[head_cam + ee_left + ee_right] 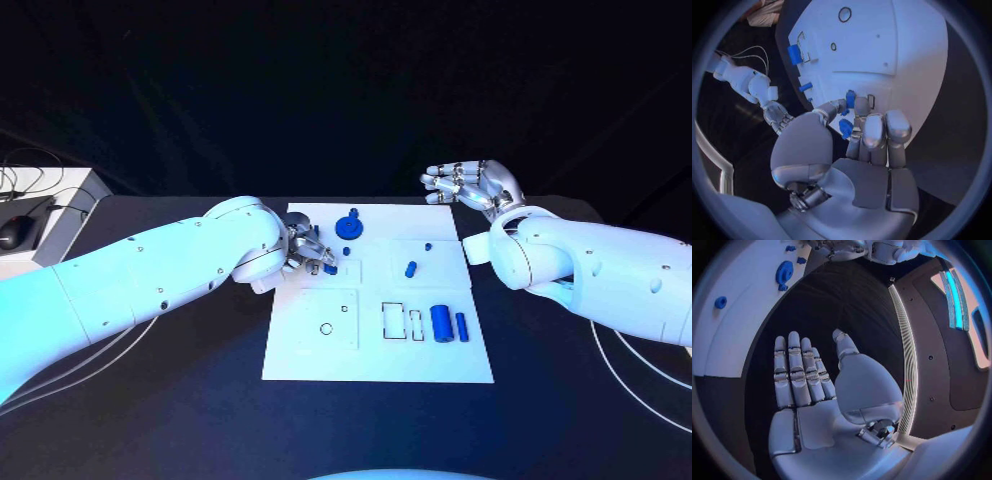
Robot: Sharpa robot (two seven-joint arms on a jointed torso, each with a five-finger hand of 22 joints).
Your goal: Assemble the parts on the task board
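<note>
We find the left silver hand (306, 250) over the left-centre of the flat white task board (378, 360), its fingers drawn together around a small blue plastic part (846, 128), which is pinched between thumb and fingers in the left wrist view. A second small blue piece (851, 98) sits just beyond the fingertips; whether it is touching them we cannot tell.

Risks, in our judgement: the pinch is narrow, so the part could twist or drop if it meets its recess off-square, and the curled fingers hide the recess from the head camera. The neighbouring piece could be knocked loose by any sideways sweep.

The right silver hand (473, 185) hangs past the board's far right corner, partly closed, fingers together, holding nothing, well clear of the work.

Also on the board: a round blue gear-like part (348, 226) near the far edge, a small blue peg (411, 268) at centre, and two blue cylinders (449, 325) side by side towards the near right. None obstructs the left hand.
</note>
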